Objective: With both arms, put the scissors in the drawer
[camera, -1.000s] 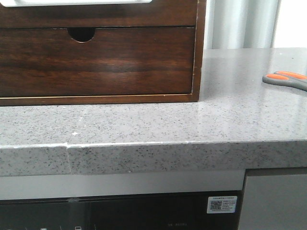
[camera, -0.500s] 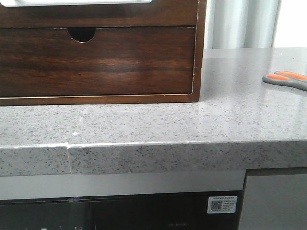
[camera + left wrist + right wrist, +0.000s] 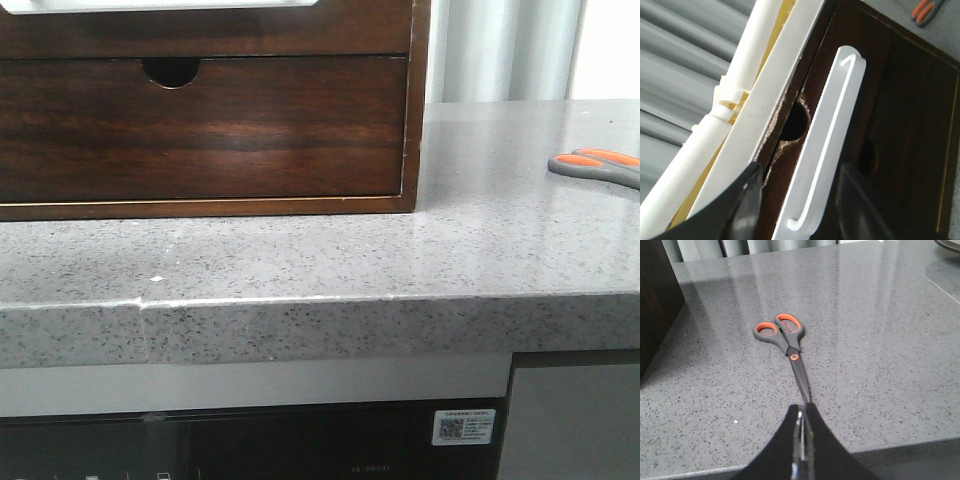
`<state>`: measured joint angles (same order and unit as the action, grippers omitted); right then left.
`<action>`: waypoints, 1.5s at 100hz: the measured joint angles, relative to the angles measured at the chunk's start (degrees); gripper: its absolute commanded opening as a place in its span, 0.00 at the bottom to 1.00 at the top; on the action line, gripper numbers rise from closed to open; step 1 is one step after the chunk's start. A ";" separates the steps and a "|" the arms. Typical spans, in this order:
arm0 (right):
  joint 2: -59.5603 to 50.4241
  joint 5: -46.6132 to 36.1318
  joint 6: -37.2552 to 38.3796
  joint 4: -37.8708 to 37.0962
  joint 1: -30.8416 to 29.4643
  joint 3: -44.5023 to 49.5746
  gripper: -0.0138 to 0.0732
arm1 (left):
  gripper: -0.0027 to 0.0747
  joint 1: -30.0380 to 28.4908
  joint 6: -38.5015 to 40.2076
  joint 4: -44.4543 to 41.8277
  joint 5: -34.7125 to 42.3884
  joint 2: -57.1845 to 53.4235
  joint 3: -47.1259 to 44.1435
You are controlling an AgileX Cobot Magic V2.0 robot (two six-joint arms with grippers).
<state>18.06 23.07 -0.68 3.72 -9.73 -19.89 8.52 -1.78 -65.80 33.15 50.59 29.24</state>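
In the right wrist view the right gripper [image 3: 801, 440] is hovering low over the speckled grey stone surface [image 3: 900, 365] with its dark fingers pressed together and nothing between them, and the small scissors with grey plastic handles and orange loop linings [image 3: 788, 347] are lying flat straight ahead of it, blade tips nearest, just beyond the fingertips, and loops farthest. Their long axis is running almost in line with the gripper's reach, so a grasp will probably need the jaws parting first and closing across the blades or pivot. The right arm is clearly the nearer one. Farther off to the robot's left, well apart from the scissors, the wide dark brown glossy wooden drawer with a half-round finger notch [image 3: 200, 130] is sitting closed in its box. The left gripper [image 3: 800, 200] is waiting spread and empty in front of the box, straddling a white plastic bar [image 3: 830, 140].
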 measured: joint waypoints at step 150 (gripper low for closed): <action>0.00 1.07 0.00 0.00 0.00 0.00 0.04 | 0.04 6.49 -13.60 2.19 -13.76 13.05 7.79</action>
<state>18.06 24.14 -0.68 3.72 -9.73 -19.89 15.01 -15.37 -63.61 19.39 63.64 37.03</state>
